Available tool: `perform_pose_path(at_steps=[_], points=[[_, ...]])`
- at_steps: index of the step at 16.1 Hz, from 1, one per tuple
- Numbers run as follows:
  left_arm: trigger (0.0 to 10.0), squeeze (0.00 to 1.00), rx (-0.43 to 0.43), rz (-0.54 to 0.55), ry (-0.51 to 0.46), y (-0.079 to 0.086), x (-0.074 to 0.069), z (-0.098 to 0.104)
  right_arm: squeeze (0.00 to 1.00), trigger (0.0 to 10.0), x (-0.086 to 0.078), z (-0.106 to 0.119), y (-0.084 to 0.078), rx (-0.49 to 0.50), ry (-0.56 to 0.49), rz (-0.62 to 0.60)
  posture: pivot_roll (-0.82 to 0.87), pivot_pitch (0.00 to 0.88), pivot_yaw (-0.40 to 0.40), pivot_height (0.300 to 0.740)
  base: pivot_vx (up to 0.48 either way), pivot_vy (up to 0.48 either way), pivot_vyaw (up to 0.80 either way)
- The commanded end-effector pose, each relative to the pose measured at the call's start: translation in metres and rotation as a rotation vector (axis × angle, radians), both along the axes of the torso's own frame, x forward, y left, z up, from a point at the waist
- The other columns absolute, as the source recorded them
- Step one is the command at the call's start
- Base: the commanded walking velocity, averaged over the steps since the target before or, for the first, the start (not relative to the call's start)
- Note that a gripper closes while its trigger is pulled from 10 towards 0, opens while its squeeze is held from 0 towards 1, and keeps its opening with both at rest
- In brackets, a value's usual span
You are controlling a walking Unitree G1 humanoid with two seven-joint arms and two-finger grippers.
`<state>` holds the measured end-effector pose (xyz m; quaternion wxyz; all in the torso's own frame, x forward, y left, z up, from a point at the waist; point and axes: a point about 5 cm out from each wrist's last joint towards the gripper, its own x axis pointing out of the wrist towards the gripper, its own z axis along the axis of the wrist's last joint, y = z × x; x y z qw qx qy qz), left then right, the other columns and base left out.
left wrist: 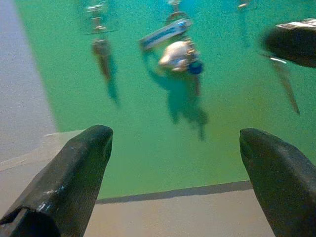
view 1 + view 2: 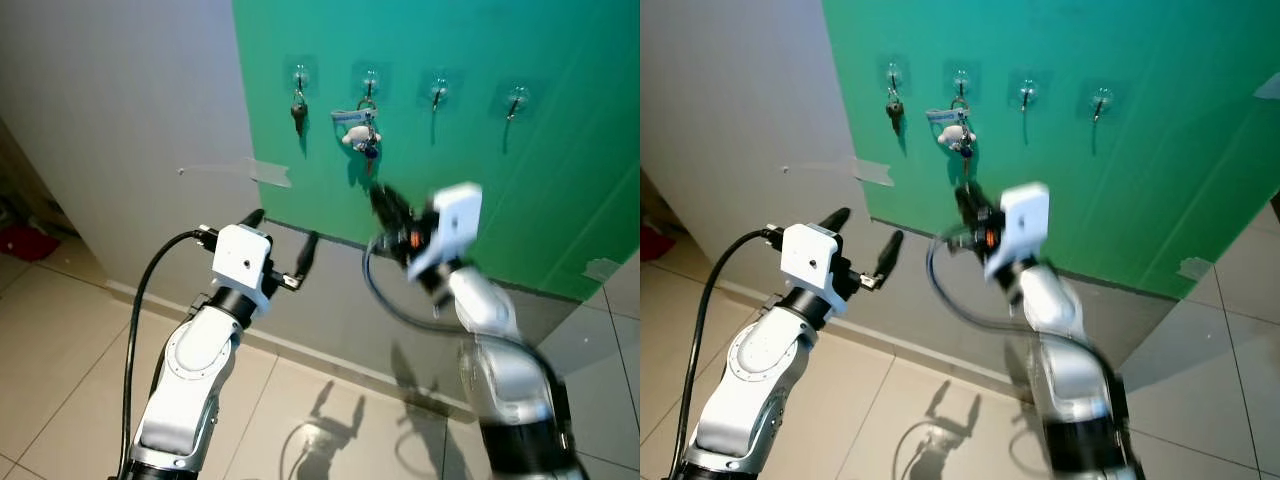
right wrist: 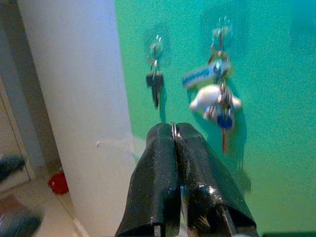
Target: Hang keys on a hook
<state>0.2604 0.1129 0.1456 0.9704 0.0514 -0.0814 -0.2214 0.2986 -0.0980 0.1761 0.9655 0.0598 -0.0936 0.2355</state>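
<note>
Up at 12 o'clock from where I'm standing is a green wall panel (image 2: 480, 170) with a row of four hooks. Going by the head view, the first hook (image 2: 299, 75) at about 11 o'clock has a single dark key (image 2: 298, 113) dangling off it. The second hook (image 2: 370, 80) carries the key bunch (image 2: 361, 133): a ring with a blue-and-white tag, a white plush-looking fob and a small blue bit, hanging flat against the green. The third hook (image 2: 438, 90) and fourth hook (image 2: 516, 98), off toward 1 o'clock, are bare.

My right claw (image 2: 385, 207) is raised just below the key bunch, a bit blurry, fingers pressed tight together. In the right wrist view there's a thin sliver of metal ring pinched right at the tips, can't tell what it belongs to. The hanging keys sit between it and the hooks.

My left claw (image 2: 284, 243) is lower, around 10 o'clock, fingers spread wide with nothing in them, pointed at the same wall.

Other stuff: a grey wall (image 2: 120, 130) at 9 o'clock with a strip of tape (image 2: 270, 172) across the seam where it meets the green, a grey baseboard band (image 2: 330, 300) under the panel, pale floor tiles (image 2: 330, 420) with my arm shadows on them, and something red (image 2: 25, 240) on the floor far at 9 o'clock.
</note>
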Motion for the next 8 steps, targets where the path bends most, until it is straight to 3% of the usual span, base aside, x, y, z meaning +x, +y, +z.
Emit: perform_pose_path(at_steps=[1,4,8], points=[[10.0,0.00,0.000,-0.046,-0.022,-0.004,-0.003,0.005,0.00,10.0,0.005,0.003,-0.002,0.023,-0.005,-0.001,0.03,0.000,0.018,0.740,0.000,0.000,0.00],[10.0,0.00,-0.001,-0.090,-0.028,-0.009,-0.006,0.007,0.00,10.0,0.023,0.019,-0.003,0.050,-0.033,-0.005,0.04,0.000,0.015,0.740,0.000,0.000,0.00],[10.0,0.00,-0.013,-0.048,-0.047,-0.004,-0.002,0.012,0.00,10.0,0.035,0.033,-0.003,0.092,-0.058,-0.021,0.05,0.000,0.005,0.740,0.000,0.000,0.00]])
